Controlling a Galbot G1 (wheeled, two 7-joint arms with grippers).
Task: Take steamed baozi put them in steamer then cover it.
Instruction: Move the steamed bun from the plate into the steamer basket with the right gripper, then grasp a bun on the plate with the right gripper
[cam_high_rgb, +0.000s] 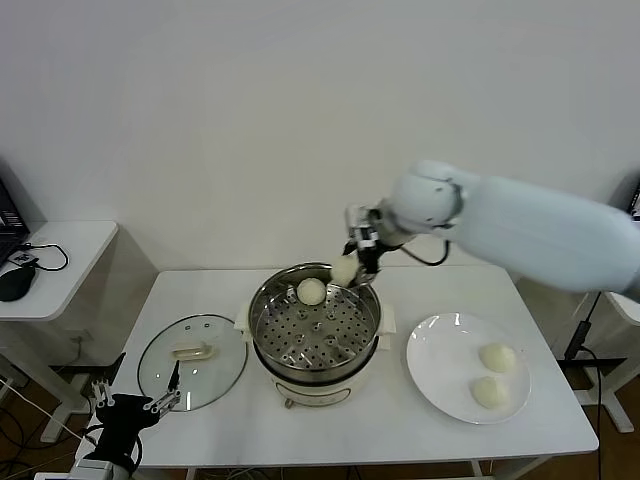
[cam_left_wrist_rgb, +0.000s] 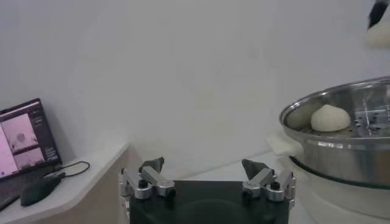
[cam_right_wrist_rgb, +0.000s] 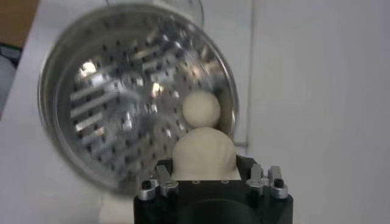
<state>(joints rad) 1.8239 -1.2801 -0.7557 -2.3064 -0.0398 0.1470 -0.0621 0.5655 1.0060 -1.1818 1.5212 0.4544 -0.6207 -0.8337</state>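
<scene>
**One bun in, one on the way, two waiting, lid still off**

Taking the head view as a clock face with the steamer at its centre: one steamed baozi already lies on the perforated tray at about 12 o'clock, close to the far wall; a second bun sits between the fingers of the right gripper, which hangs over the far rim at about 1 o'clock; the right wrist view shows that bun filling the jaws, with the tray and the first bun below it, so the grip looks closed on it, though perhaps about to loosen; I judge this the second placement, not yet released.

Two more buns rest on the white plate at 3 o'clock, near one another; both are still to be carried over.

The cover lies flat on the table at 9 o'clock, just beside the pot; covering is the last step, untouched so far.

The left gripper waits with its fingers spread wide at about 8 o'clock, by the near edge of the lid, holding nothing.
</scene>
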